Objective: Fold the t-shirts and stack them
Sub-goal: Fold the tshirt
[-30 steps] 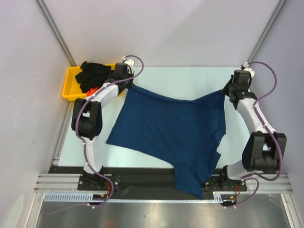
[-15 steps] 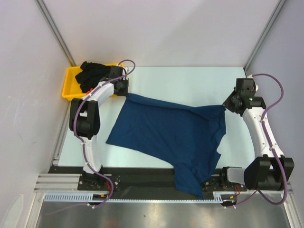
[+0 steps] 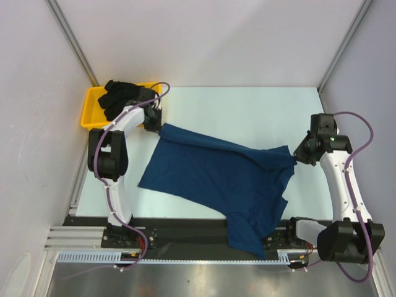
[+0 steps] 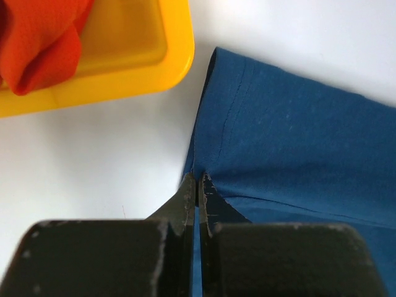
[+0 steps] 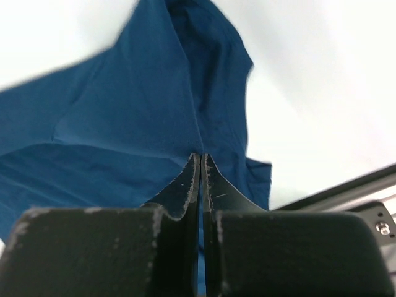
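On the white counter (image 3: 247, 108) the navy t-shirt (image 3: 216, 179) lies spread, its near end overhanging. A black t-shirt (image 3: 120, 94) waits in the yellow tray (image 3: 86, 114), far left. The left gripper (image 4: 197, 183) and right gripper (image 5: 200, 162) each clamp a far corner, seemingly to fold the far edge over toward the near side.

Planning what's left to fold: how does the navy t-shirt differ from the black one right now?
The navy t-shirt lies spread out on the table; the black t-shirt sits bunched in the yellow tray. The navy one is pinched at its far corners by the left gripper and right gripper; the black one is held by nothing. Neither is folded.
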